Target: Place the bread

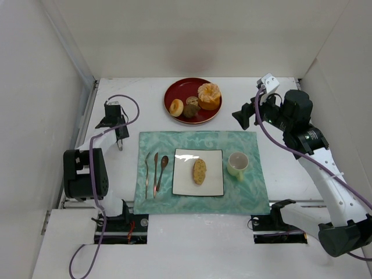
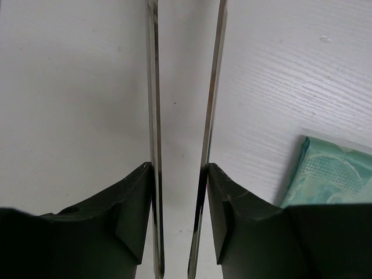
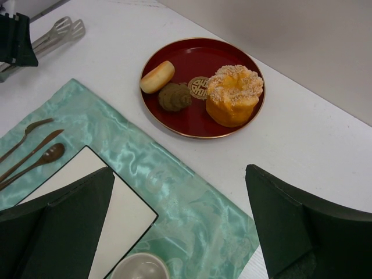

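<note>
The bread (image 1: 199,171), a small tan speckled oval, lies in the middle of a white square plate (image 1: 183,183) on a teal placemat (image 1: 247,195). My left gripper (image 1: 118,135) is at the table's left, off the mat's far left corner, shut on metal tongs (image 1: 119,144). In the left wrist view its fingers (image 2: 139,192) press the outside of the two tong arms (image 2: 153,87), low over the bare table. My right gripper (image 1: 243,118) is open and empty, raised between the red plate and the cup. The bread is hidden in the right wrist view, where the gripper (image 3: 179,171) points across the mat.
A red round plate (image 1: 173,92) at the back holds a small golden bun (image 1: 176,107), a dark brown lump (image 1: 191,110) and an orange cake (image 1: 209,96). A pale cup (image 1: 238,164) stands right of the white plate. A fork, knife and spoon (image 1: 163,165) lie on its left. White walls enclose the table.
</note>
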